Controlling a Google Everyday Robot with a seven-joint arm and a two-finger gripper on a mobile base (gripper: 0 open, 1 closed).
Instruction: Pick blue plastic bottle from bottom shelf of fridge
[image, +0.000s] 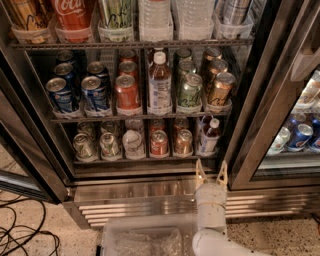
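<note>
several cans (183, 142) beside blue plastic bottle (210, 137); gripper (211, 173) below (jaws apart)

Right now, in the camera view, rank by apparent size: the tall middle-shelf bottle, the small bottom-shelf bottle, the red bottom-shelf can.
1. tall middle-shelf bottle
2. small bottom-shelf bottle
3. red bottom-shelf can
The open hand hovers below the small bottle.

Blurry, perhaps unreadable label on blue plastic bottle (209, 136) above gripper (211, 174)
</note>
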